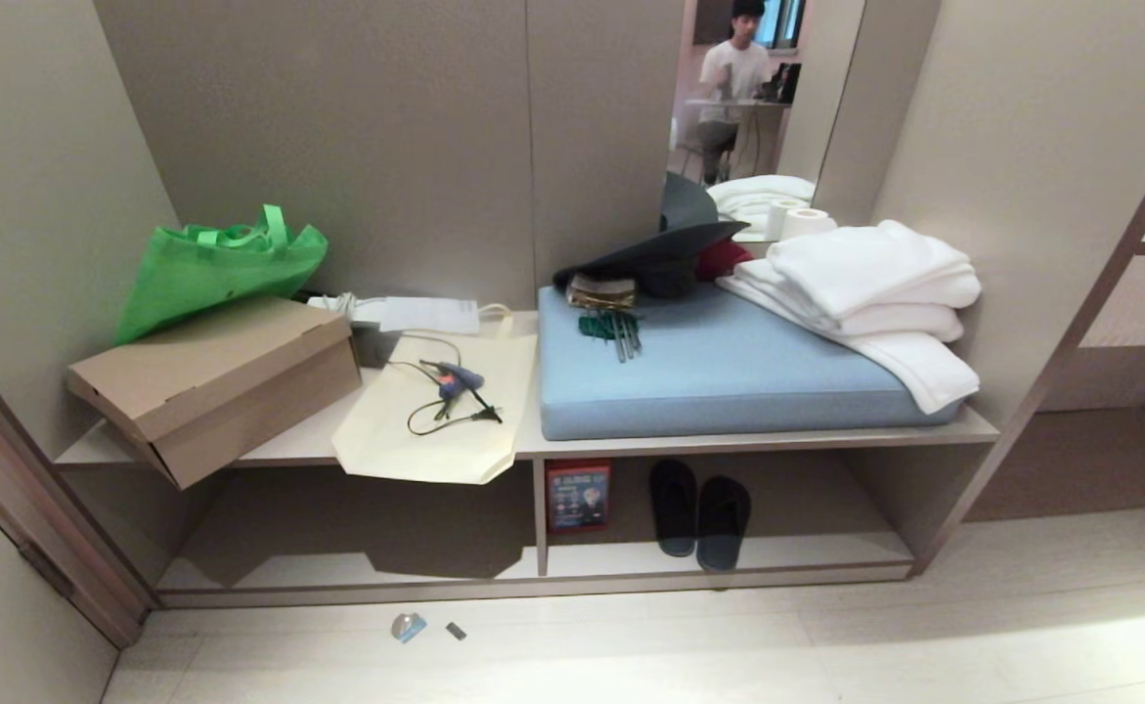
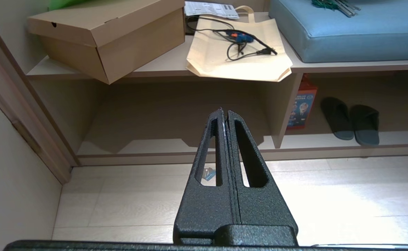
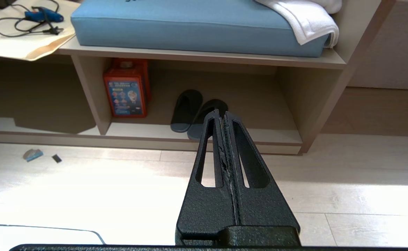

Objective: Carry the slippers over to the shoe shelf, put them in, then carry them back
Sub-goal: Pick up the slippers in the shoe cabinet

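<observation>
Currently, the pair of dark blue-grey soft backless slippers [image 1: 699, 518] lies side by side, touching, inside the right compartment of the low taupe wooden shoe shelf [image 1: 728, 565], toes pointing inward. A red printed box [image 1: 578, 495] stands at the left of the same compartment, just beside the thin vertical divider [image 1: 539, 518] and apart from the slippers. The left compartment holds nothing visible.

On the top board of the unit, a brown cardboard shoe box [image 1: 215, 386] overhangs the front edge at the left, with a green fabric bag [image 1: 215, 264] behind it. A cream flat tote bag [image 1: 435, 411] lies next to the box and hangs over the edge; a blue glue gun with black cord [image 1: 455, 381] rests on it. A light blue rectangular cushion [image 1: 719, 376] covers the right half and carries a dark wide-brimmed hat [image 1: 665, 249] and a stack of folded white towels [image 1: 875, 293].

The left end effector [image 2: 224, 113] hangs above the pale floor [image 1: 631, 655], facing the left compartment, with its jaws pressed together and gripping nothing. The right end effector [image 3: 221, 113] hangs likewise in front of the right compartment, jaws fully closed and empty, well apart from the slippers. Two small scraps [image 1: 425, 628] lie on the floor before the shelf.
</observation>
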